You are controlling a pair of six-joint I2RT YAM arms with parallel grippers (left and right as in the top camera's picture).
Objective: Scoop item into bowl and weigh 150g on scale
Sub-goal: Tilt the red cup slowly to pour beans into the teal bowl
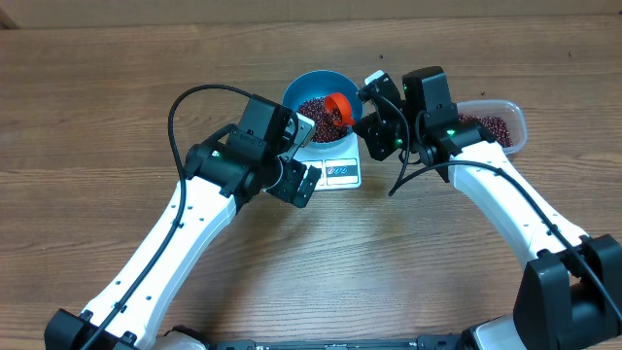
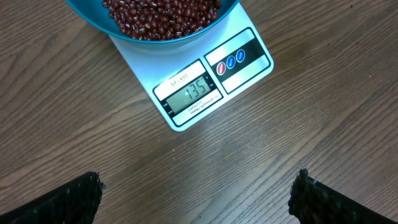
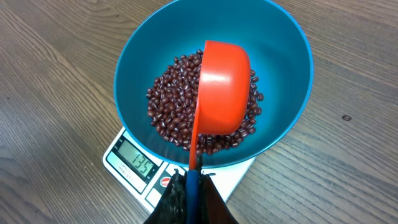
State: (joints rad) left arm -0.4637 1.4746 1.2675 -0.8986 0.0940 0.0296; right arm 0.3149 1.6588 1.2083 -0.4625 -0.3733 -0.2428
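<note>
While scale (image 2: 205, 81) reads 135, short of target | left gripper (image 2: 198, 193), left of scale: jaws spread wide, empty | bowl (image 3: 286, 81) on scale, beans (image 3: 171, 102) inside | red scoop (image 3: 222, 87) upturned above scale, handle pinched by right gripper (image 3: 189, 186) | tub (image 1: 496, 122), right of scale, more beans | risk: heaped next scoop overshoots.

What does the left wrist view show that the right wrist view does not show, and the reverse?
Only left wrist: the open left gripper and the full row of three round buttons. Only right wrist: the bright red plastic scoop, mouth down, its handle held by the shut right gripper. Both: the round blue bowl of small dark red-brown beans on the flat white rectangular scale, display reading 135.
</note>
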